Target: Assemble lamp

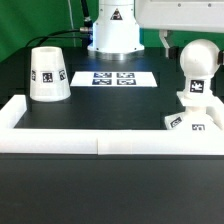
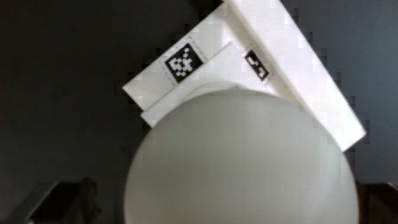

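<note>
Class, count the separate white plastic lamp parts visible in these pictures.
3: truncated-cone shade at the exterior view's left; rounded bulb at its right, standing on the squat sloped base. None seems hidden.

Robotics lab bench: black table (image 1: 110, 112), white border rail (image 1: 100, 142), tagged marker board (image 1: 113, 78), arm's white pedestal (image 1: 112, 35).

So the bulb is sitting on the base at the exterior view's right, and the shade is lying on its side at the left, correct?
Not quite. The shade is not lying on its side. It stands upright, narrow end up, at the exterior view's left, as the exterior view shows. The rest holds: the bulb sits on the base at the exterior view's right.
</note>
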`<action>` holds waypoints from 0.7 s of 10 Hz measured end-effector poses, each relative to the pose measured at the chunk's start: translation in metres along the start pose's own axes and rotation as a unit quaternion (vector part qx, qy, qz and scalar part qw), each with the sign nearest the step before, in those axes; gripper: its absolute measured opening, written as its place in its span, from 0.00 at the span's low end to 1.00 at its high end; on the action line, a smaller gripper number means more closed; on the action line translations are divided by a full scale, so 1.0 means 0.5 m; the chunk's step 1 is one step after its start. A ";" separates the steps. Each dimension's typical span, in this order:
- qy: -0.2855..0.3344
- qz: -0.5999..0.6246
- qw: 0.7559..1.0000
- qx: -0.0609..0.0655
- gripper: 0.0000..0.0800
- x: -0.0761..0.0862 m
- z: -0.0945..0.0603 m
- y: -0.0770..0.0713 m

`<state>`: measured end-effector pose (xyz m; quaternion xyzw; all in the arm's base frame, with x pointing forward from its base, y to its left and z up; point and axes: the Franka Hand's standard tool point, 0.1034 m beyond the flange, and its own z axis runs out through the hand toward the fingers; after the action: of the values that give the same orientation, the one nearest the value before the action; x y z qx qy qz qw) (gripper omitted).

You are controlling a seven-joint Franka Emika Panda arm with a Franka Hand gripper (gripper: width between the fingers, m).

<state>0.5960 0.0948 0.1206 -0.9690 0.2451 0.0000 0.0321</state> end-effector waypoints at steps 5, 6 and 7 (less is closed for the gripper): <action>0.000 -0.187 0.982 -0.001 0.87 0.001 0.000 0.001; 0.001 -0.242 0.970 -0.004 0.87 -0.001 0.000 -0.001; 0.004 -0.300 0.954 -0.012 0.87 -0.003 0.000 -0.004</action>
<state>0.5956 0.0973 0.1205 -0.9982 -0.0568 -0.0103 0.0185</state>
